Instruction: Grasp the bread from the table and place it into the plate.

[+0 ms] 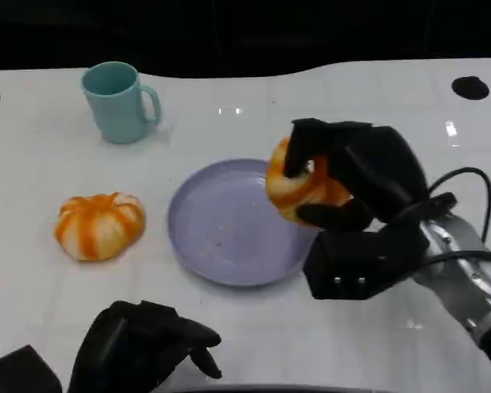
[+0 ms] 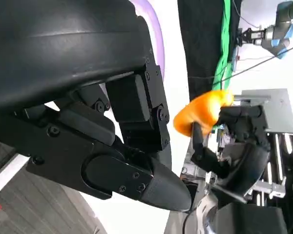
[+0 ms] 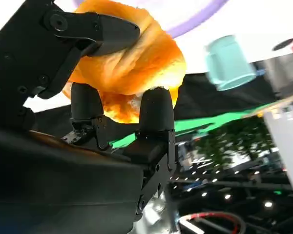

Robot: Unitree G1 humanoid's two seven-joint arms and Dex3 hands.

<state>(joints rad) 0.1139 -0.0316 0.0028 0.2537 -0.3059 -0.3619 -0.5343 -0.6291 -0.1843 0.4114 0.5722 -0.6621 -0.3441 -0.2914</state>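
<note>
We see our right hand (image 1: 344,176) holding a bread (image 1: 299,184) above the right rim of the plate (image 1: 229,225), fingers (image 3: 154,109) wrapped around it from above and below. In the right wrist view the bread (image 3: 132,63) sits pinched between a finger on top and two beneath, with the plate's purple rim (image 3: 195,22) just beyond it. The bread overhangs the plate's edge, partly over the dish and partly over the white counter (image 1: 352,90). The plate's centre lies open to the left of the held bread.

Our left hand (image 1: 143,344) hovers above the near edge of the counter, fingers curled in loosely and holding nothing. A second bread (image 1: 100,225) lies on the counter left of the plate, well apart from its rim. A teal mug (image 1: 119,102) stands upright farther back on the left, its handle turned right. Open counter stretches between the mug, the plate and the far edge.
</note>
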